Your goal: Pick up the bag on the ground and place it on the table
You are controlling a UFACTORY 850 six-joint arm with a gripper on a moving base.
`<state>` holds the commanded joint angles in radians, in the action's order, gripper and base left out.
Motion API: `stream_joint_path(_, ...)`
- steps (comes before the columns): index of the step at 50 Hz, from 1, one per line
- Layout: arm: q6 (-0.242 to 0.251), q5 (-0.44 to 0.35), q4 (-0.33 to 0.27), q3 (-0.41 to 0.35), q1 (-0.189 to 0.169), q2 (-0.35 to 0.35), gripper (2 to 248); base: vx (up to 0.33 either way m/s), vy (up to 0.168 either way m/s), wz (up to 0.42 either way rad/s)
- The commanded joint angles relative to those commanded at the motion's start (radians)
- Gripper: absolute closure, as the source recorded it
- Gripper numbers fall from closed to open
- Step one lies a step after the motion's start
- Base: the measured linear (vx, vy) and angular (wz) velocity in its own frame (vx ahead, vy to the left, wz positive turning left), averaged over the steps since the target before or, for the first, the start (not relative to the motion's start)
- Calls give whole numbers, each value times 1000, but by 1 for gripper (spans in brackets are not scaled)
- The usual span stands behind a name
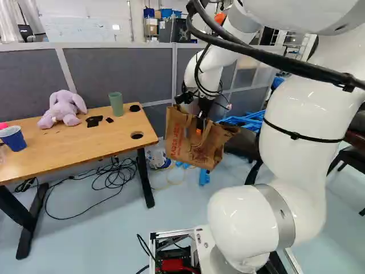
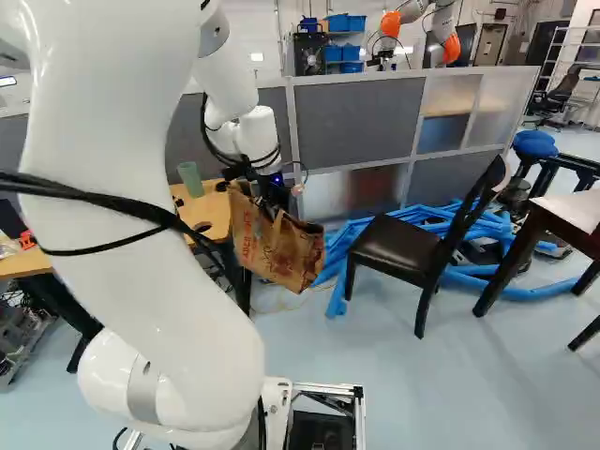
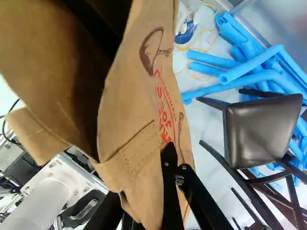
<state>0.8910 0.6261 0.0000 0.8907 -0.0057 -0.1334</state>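
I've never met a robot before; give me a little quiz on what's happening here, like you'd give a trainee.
1. True or false: the gripper holds the paper bag off the floor.
2. The plush rabbit on the table is: a) green, b) pale purple, c) orange.
3. Fill in: the tubes near the black chair are ____.
Key: 1 true; 2 b; 3 blue.

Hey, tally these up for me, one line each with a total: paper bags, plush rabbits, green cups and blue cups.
Paper bag: 1
Plush rabbit: 1
Green cup: 1
Blue cup: 1
Total: 4
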Motion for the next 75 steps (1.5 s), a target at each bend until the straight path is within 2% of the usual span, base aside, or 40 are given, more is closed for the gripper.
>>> stream_joint_path(75,0,226,0,91,-21,156,232,0,0,0)
